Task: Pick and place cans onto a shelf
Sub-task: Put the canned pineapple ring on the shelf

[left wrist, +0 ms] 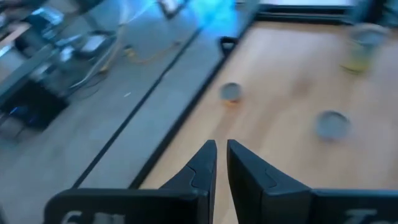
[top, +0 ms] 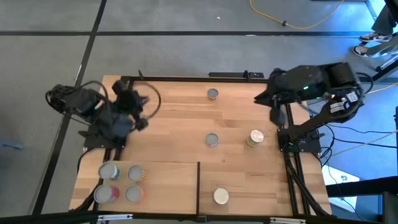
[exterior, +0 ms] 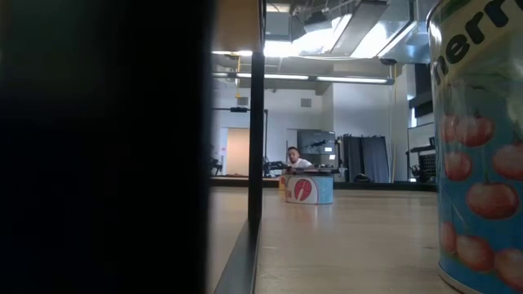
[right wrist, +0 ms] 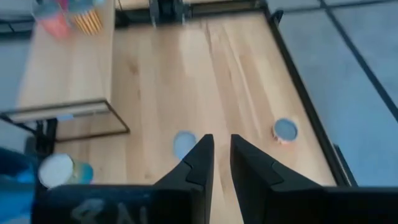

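A grey floor with dark seams is being shown around a wood-plank table (top: 186,118) edged in black frame, with a yellow cable lying at the upper right of the high view. In the low view, a room with ceiling lights is being seen beyond the tabletop, and a person (exterior: 292,157) is sitting far behind it.

The shelf (top: 168,180) is being shown at the lower left of the high view, with four cans (top: 121,182) grouped on its left end. A silver-topped can (top: 212,94) is standing near the top edge of the table, another silver-topped can (top: 211,140) near the centre, a can with a cream top and yellow-green label (top: 255,138) just to its right, and a white-topped can (top: 221,196) near the bottom edge, right of the shelf.

The left gripper (top: 142,112) is being held over the table's upper left, and the right gripper (top: 275,112) over the upper right edge. In each wrist view the jaws are being held a narrow gap apart, with nothing between them.
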